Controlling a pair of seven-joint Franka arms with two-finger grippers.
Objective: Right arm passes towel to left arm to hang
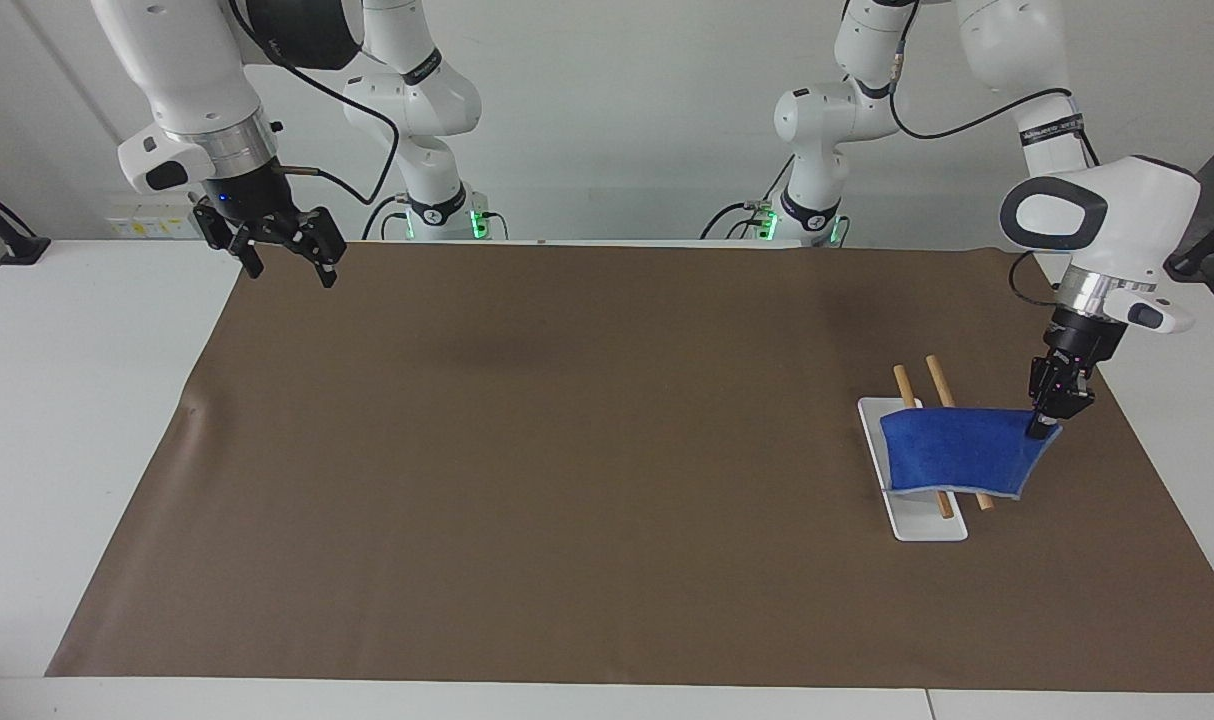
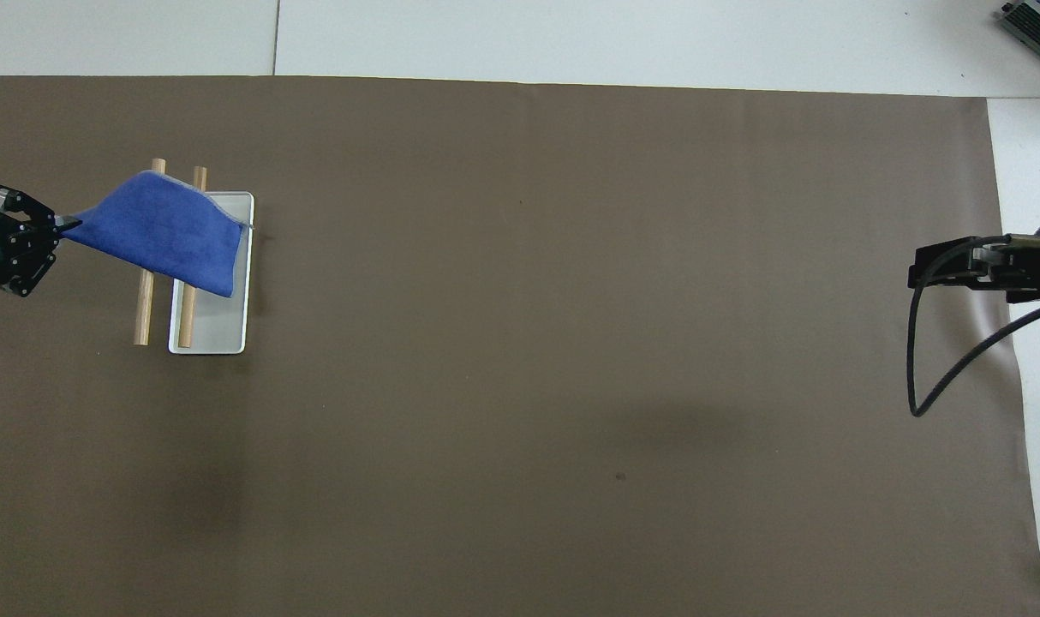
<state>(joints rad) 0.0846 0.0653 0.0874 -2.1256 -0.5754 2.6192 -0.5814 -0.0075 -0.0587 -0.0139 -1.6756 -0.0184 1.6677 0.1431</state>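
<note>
Towel (image 1: 957, 452) in the facing view hangs draped over 2 wooden rods (image 1: 935, 420) that run level, one of them over a white tray (image 1: 929, 528), at the left arm's end of the tabletop (image 1: 567, 450). The left gripper (image 1: 1040, 430) pinches 1 upper corner of it, at the end of the cloth away from the table's middle, fingertips pressed together on the fabric. The cloth's long axis runs from that corner toward the middle of the tabletop, crosswise to the rods. The right gripper (image 1: 287, 262) hangs spread and empty over the brown mat's edge at the right arm's end, well apart from the towel, waiting.

Overhead, the towel (image 2: 164, 233) spans both rods (image 2: 146, 300) with its free end over the tray (image 2: 220, 338). The left gripper (image 2: 57, 224) sits just outside the outer rod, holding the corner. The right gripper (image 2: 914, 276) is at the mat's edge. Releasing looks like the step in hand, since the cloth lies entirely on the rod side of the left gripper.
</note>
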